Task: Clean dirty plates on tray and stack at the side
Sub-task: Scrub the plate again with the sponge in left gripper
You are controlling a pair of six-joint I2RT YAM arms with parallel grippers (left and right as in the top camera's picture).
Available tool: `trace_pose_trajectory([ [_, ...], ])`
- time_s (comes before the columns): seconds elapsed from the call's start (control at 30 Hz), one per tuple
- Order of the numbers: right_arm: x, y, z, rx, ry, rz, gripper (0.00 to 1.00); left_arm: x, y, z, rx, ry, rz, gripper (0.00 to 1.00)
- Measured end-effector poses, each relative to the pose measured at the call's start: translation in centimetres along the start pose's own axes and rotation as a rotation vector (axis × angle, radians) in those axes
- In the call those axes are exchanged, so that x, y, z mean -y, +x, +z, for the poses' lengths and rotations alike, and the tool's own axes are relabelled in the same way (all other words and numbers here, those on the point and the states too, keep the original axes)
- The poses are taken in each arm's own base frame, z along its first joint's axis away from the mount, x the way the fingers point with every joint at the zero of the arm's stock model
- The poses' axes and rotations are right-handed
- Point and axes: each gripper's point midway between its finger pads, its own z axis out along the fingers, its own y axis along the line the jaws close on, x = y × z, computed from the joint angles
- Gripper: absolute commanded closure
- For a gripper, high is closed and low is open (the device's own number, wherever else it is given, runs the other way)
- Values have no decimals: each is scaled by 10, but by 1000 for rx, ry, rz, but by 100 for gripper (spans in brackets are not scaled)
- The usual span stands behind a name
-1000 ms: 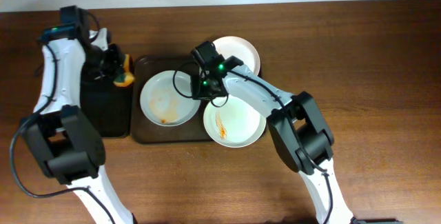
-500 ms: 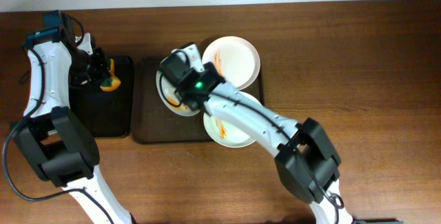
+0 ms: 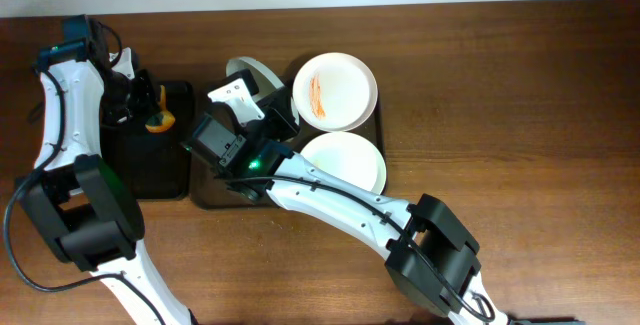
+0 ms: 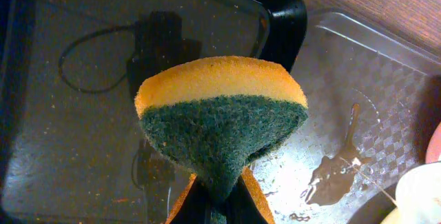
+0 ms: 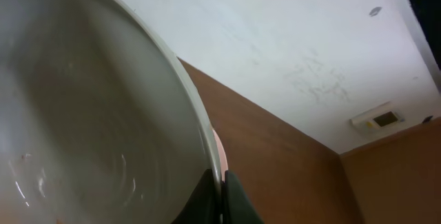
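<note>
My right gripper (image 3: 247, 90) is shut on the rim of one dirty plate (image 3: 247, 68), holding it tipped up on edge above the back left of the tray (image 3: 203, 197). In the right wrist view that plate (image 5: 89, 114) fills the left side, its rim pinched in the gripper (image 5: 222, 200). A second plate (image 3: 335, 90) with an orange streak lies at the tray's back right. A third plate (image 3: 350, 160) lies front right, partly under my right arm. My left gripper (image 3: 148, 113) is shut on a yellow-and-green sponge (image 4: 220, 120) above the black tray (image 3: 150, 170).
The small glossy black tray (image 4: 69, 114) sits left of the big tray, whose wet floor (image 4: 358, 114) shows a brown sauce puddle (image 4: 337, 172). My right arm lies across the front of the big tray. Bare wooden table (image 3: 520, 115) stretches to the right.
My right arm lifted the left plate, tipping it up on edge. The left arm drew back slightly with the sponge, then held still.
</note>
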Motion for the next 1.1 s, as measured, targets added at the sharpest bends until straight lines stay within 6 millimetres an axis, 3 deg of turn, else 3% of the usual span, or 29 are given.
trace_pose_trajectory([
  [0.23,-3,-7,0,16,-19,45,96,0,0,0,0,0,0,99],
  [0.37,-42,25,6,-123,-297,26,96,0,4,0,-15,-2,-3,99],
  [0.43,-59,49,21,-273,-496,119,96,-1,8,0,-31,-3,-7,99],
  [0.53,-60,64,48,-431,-687,298,96,2,9,1,-34,-4,0,100],
  [0.67,-51,73,77,-536,-765,470,96,20,13,4,-44,-1,41,100],
  [0.8,-80,84,80,-595,-839,524,96,50,22,11,-63,10,108,99],
  [0.83,-101,97,78,-638,-877,520,96,55,25,11,-71,10,119,99],
  [0.9,-118,111,77,-692,-899,532,96,62,32,13,-94,10,134,99],
  [1.0,-123,104,78,-683,-918,575,96,72,40,16,-114,16,155,99],
  [1.1,-124,101,78,-681,-922,600,96,89,45,36,-102,38,180,99],
])
